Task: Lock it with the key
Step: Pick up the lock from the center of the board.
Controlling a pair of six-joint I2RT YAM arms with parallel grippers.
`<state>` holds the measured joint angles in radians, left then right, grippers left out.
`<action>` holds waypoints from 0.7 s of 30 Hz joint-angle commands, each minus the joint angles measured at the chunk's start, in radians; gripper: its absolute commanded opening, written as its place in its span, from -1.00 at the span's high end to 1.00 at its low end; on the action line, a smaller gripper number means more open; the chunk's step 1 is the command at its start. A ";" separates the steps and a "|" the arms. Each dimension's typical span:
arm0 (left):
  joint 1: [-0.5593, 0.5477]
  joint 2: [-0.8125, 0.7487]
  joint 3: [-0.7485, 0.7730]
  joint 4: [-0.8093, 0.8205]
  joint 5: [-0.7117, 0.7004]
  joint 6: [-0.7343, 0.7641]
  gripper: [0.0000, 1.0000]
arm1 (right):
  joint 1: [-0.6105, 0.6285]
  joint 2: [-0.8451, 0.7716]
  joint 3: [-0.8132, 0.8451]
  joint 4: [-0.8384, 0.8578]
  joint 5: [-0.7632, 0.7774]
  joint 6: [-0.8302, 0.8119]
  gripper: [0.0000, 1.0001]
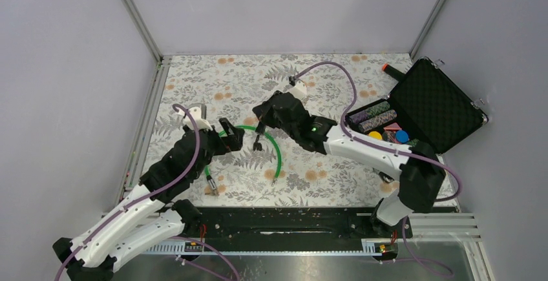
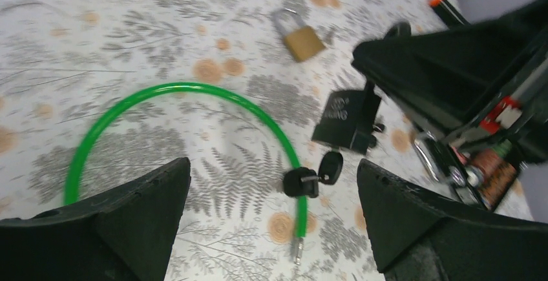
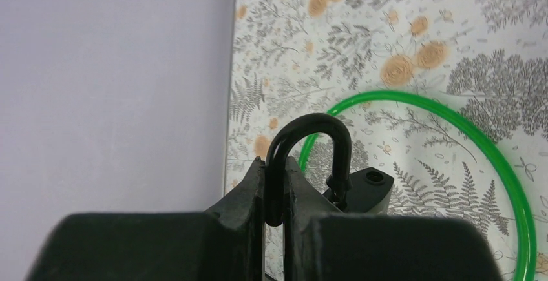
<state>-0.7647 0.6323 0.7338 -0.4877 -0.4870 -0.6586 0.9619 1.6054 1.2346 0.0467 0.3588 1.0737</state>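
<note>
Right gripper (image 3: 274,184) pinching black metal padlock (image 2: 342,123) by its open shackle, left gripper (image 2: 271,168) spread wide above black-headed keys (image 2: 302,182) against green cable loop (image 2: 174,88)

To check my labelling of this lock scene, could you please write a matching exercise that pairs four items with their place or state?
Items:
1. black padlock
2. brass padlock
3. key
4. case

Places or states:
A. open at the far right, chips inside
B. on the cloth, by the green cable near its end
C. hanging by its shackle from the shut right hand
D. lying alone on the cloth, beyond the cable's arc

Pairs: 1-C, 2-D, 3-B, 4-A
</note>
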 commanded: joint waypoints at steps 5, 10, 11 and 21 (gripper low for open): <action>0.003 0.044 -0.040 0.396 0.368 0.176 -0.98 | -0.005 -0.184 0.030 -0.011 0.112 -0.073 1.00; 0.003 0.111 -0.034 0.508 0.439 0.279 -0.98 | -0.009 -0.243 0.039 -0.040 0.111 -0.061 1.00; 0.003 0.126 -0.033 0.532 0.453 0.297 -0.98 | -0.010 -0.254 0.041 -0.057 0.107 -0.051 1.00; -0.039 0.229 -0.106 0.865 0.470 0.336 -0.97 | -0.054 -0.377 -0.019 -0.104 0.062 0.120 1.00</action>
<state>-0.7727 0.8371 0.6579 0.1432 -0.0414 -0.3561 0.9260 1.3140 1.2209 -0.1261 0.4030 1.0809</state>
